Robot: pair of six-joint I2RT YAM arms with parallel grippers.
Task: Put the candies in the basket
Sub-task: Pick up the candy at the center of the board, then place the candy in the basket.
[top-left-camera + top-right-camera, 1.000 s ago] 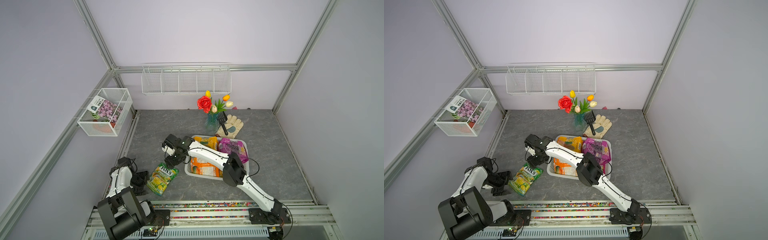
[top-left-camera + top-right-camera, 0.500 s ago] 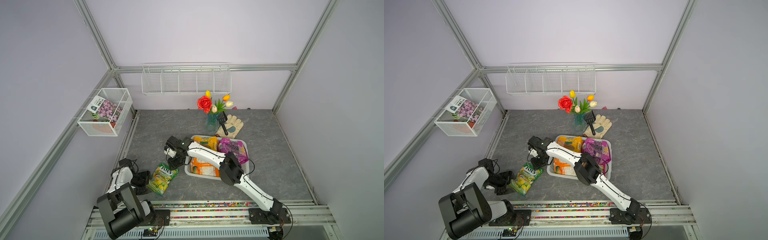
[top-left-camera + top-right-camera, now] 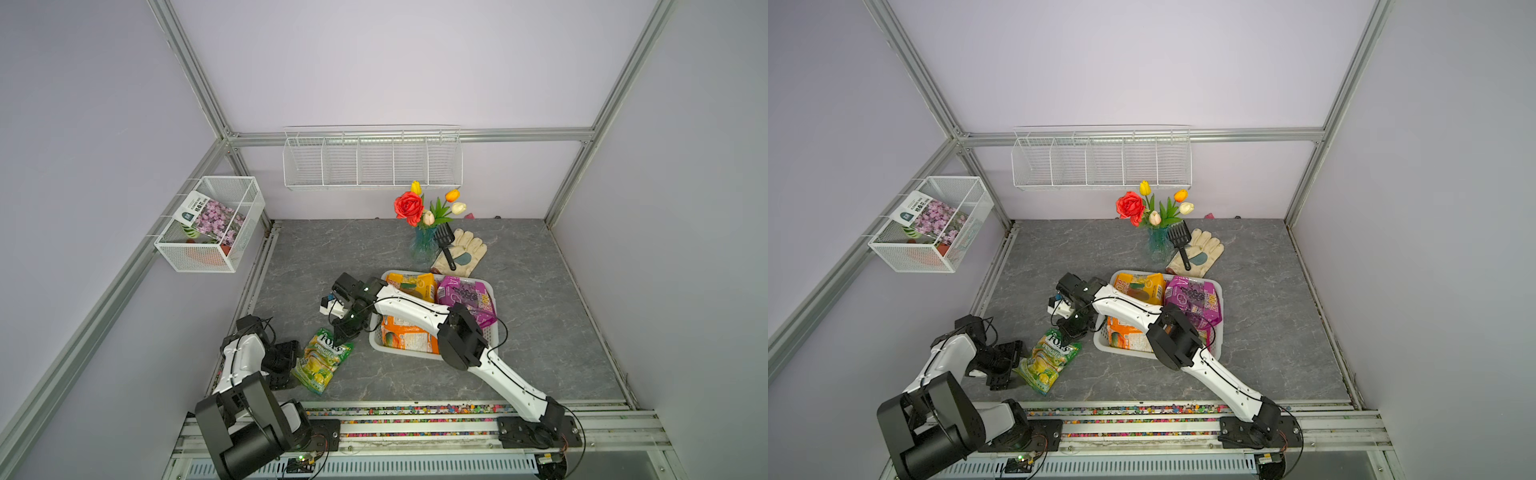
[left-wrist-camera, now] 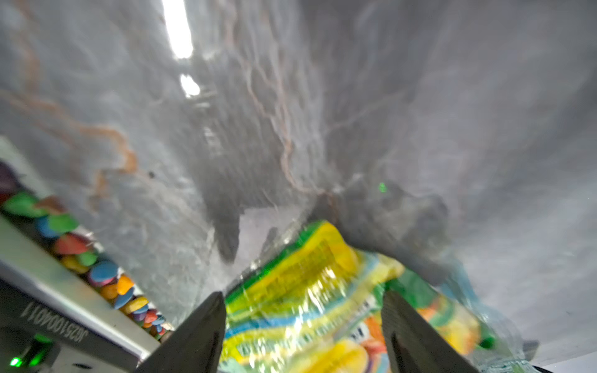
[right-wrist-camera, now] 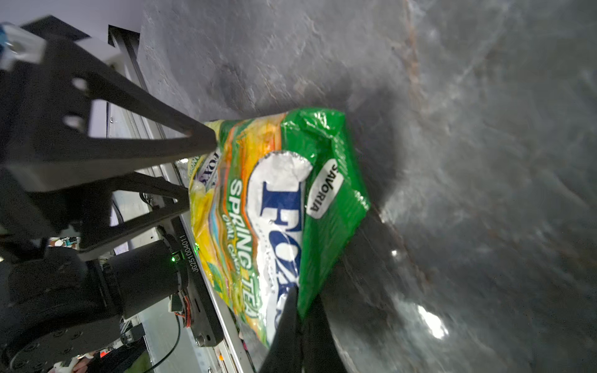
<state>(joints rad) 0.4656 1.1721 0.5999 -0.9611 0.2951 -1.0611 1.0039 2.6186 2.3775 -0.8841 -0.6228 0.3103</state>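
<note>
Tabletop (image 3: 540,332): right claw (image 3: 343,332) pinches one green bag (image 3: 324,361), left claw (image 3: 293,365) gapes; basket (image 3: 376,338) holds three.

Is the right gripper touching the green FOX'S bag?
Touching. The right wrist view shows the right gripper shut on an edge of the green FOX'S bag.

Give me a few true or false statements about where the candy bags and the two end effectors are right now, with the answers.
1. The green bag lies in the basket. False: it is on the table, outside the basket.
2. The right end effector is shut on the green bag's edge. True.
3. The left end effector is shut. False: it is open, next to the green bag.
4. The purple bag is in the basket. True.
</note>
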